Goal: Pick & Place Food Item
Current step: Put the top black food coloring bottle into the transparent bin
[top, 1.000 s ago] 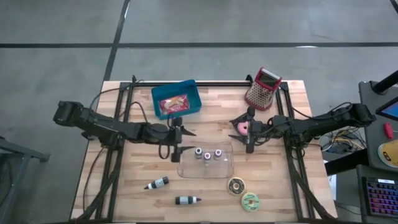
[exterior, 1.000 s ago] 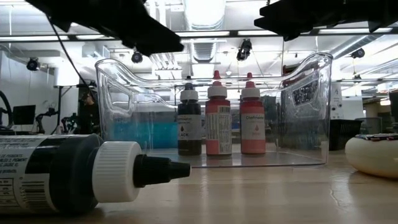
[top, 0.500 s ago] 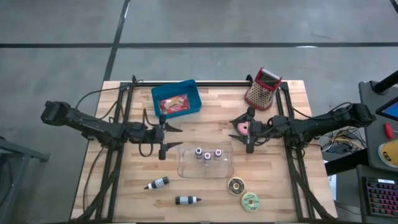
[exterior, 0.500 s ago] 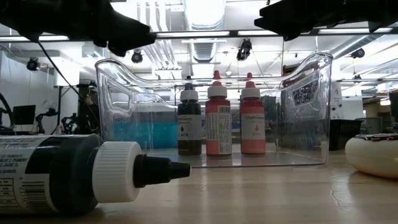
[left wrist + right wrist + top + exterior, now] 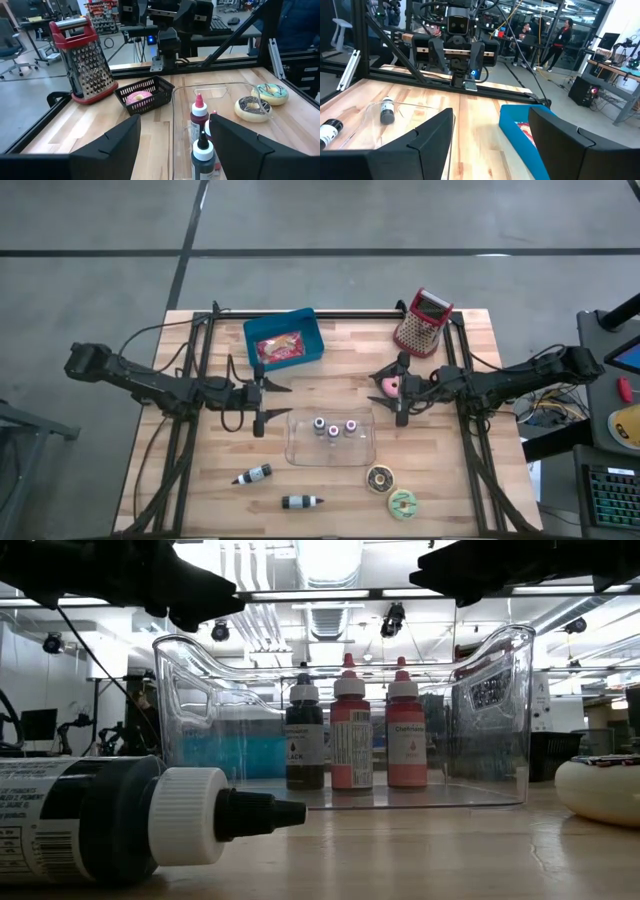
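A pink donut [image 5: 139, 96] lies in a small black basket [image 5: 159, 86] on the table right of centre. My right gripper [image 5: 379, 389] hangs open above that basket, its fingers on either side of it in the high view, touching nothing. Two more donuts, a brown one [image 5: 380, 478] and a green one [image 5: 404, 503], rest flat near the front edge. A wrapped snack [image 5: 279, 347] lies in the blue bin [image 5: 305, 322] at the back. My left gripper [image 5: 284, 401] hovers open left of the clear bin [image 5: 362, 450], with nothing between its fingers.
The clear bin holds three upright small bottles [image 5: 333, 427]. Two bottles [image 5: 252, 475] [image 5: 301, 502] lie on their sides near the front left. A red-handled grater [image 5: 423, 322] stands at the back right. Black frame rails run along both sides.
My left gripper has drawn back toward the table's left edge, away from the clear bin, and then stopped. Its fingers stay open.
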`<state>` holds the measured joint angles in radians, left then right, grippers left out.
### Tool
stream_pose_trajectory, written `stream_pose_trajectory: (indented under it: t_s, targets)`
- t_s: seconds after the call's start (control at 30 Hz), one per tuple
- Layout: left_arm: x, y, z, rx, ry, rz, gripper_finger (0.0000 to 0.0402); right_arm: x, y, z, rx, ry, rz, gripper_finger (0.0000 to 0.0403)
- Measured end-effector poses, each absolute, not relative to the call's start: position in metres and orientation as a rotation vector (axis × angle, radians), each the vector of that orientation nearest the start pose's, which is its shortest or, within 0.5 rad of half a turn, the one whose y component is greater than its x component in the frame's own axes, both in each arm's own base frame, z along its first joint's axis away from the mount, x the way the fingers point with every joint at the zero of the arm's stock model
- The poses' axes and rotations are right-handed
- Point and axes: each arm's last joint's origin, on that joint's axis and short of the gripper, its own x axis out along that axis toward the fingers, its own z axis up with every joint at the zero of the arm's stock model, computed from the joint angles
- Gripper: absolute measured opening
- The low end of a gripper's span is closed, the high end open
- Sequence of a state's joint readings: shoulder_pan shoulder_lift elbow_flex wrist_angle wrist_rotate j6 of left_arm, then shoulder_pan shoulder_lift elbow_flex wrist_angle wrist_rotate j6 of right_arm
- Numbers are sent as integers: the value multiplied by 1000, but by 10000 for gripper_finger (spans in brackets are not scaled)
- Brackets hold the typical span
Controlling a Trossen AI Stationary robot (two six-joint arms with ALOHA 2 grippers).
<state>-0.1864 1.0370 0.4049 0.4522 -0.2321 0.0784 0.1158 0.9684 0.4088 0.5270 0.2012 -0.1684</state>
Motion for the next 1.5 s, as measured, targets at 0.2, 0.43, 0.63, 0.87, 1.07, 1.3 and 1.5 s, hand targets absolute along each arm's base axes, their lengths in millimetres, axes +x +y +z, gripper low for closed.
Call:
stream_pose_trajectory:
  t_s: [0.2, 0.43, 0.63, 0.87, 1.07, 1.3, 1.5]
  targets:
    - [210, -33, 216, 112, 194, 38, 238, 205, 18, 238, -173, 41, -83, 251]
    - [202, -38, 213, 29, 367, 23, 238, 205, 18, 238, -170, 43, -82, 251]
    - [191, -53, 224, -63, 638, 25, 238, 205, 18, 234, -161, 79, -80, 251]
    - [176, -72, 242, -164, 872, 59, 238, 205, 18, 233, -156, 92, -79, 251]
    - [168, -88, 236, -263, 1012, 66, 238, 205, 18, 233, -156, 91, -79, 251]
    - [164, -110, 219, -380, 1183, 17, 238, 205, 18, 234, -166, 90, -79, 251]
    - [163, -129, 205, -441, 1298, 25, 238, 205, 18, 234, -166, 89, -79, 251]
